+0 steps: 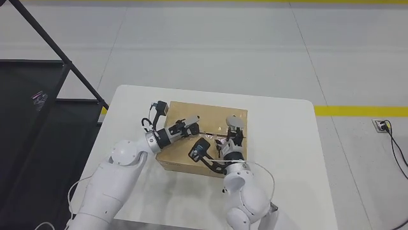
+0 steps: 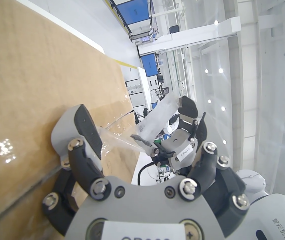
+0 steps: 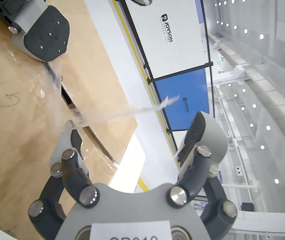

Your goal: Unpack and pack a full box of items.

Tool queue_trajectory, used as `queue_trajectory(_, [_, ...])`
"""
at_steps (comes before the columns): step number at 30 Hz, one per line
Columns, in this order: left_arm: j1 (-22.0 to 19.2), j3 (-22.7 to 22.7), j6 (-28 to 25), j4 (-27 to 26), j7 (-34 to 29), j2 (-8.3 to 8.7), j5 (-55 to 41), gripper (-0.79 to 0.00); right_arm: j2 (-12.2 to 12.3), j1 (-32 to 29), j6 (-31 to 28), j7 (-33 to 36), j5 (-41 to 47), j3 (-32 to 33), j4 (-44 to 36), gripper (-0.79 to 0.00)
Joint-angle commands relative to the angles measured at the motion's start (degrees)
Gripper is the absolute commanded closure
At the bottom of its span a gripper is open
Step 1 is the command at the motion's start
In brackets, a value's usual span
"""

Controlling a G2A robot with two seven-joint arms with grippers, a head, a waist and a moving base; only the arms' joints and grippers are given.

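Wht table point(image 1: 280, 166) w/ cardboard box point(image 1: 185, 118)

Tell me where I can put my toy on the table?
The widest bare patch of white table lies between the cardboard box and the edge on the robot's right. A narrower strip runs between the box and the far edge. The box top is crowded: left pincer and right pincer meet there over loose tape.

A coded label point(image 2: 185, 152) marks the right pincer point(image 3: 135, 128); logos point(image 3: 167, 31) mark wall panels point(image 3: 180, 3).
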Motion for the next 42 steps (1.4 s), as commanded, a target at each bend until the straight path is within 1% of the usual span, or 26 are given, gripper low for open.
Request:
queue_trajectory(1, [0.2, -0.15, -0.1, -0.06, -0.01, 0.04, -0.1, -0.785, -0.01, 0.08, -1.89, -0.9, 2.03, 1.45, -0.2, -0.785])
queue_trajectory(5, [0.54, -0.5, -0.17, -0.34, 0.08, 0.15, 0.03, -0.785, 0.28, -1.5, -5.01, -1.92, 2.88, 3.96, -2.42, -0.785])
queue_trajectory(9, [0.75, -0.62, -0.05, -0.64, 0.08, 0.2, 0.11, -0.785, 0.66, -3.91, -6.95, -3.5, 5.61, 7.29, -5.58, -0.785])
queue_trajectory(15, [0.9, -0.56, 0.06, -0.93, 0.16, 0.18, 0.3, -0.785, 1.43, -8.02, -9.63, -9.87, 8.42, 11.41, -9.52, -0.785])
queue_trajectory(17, [0.89, -0.52, 0.14, -1.03, 0.13, 0.18, 0.46, -0.785, 1.65, -8.83, -11.59, -13.52, 9.83, 11.97, -10.02, -0.785])
queue_trajectory(19, [0.89, -0.48, 0.22, -1.13, 0.16, 0.16, 0.45, -0.785, 1.68, -9.12, -11.81, -14.78, 10.09, 11.98, -9.99, -0.785])
queue_trajectory(22, [0.97, -0.47, 0.13, -1.64, 0.39, 0.12, 0.31, -0.785, 1.44, -8.87, -10.33, -13.52, 8.58, 10.88, -9.44, -0.785])
queue_trajectory(26, [1.43, -0.89, -0.02, -3.34, 0.56, 0.27, 0.55, -0.785, 1.06, -8.25, -9.02, -13.0, 10.05, 10.65, -8.34, -0.785])
queue_trajectory(30, [1.97, -1.5, 0.39, -5.51, 0.51, 0.54, 1.25, -0.785, 1.0, -8.12, -8.98, -13.75, 11.79, 11.86, -7.29, -0.785])
queue_trajectory(38, [2.46, -2.34, 2.41, -8.84, 0.78, 0.95, 2.72, -0.785, 1.31, -10.08, -8.93, -16.03, 13.54, 14.89, -7.58, -0.785])
queue_trajectory(42, [1.38, -1.04, 3.9, -8.97, 1.22, 0.63, 3.43, -0.785, 1.56, -11.44, -8.53, -18.03, 14.46, 16.75, -7.53, -0.785])
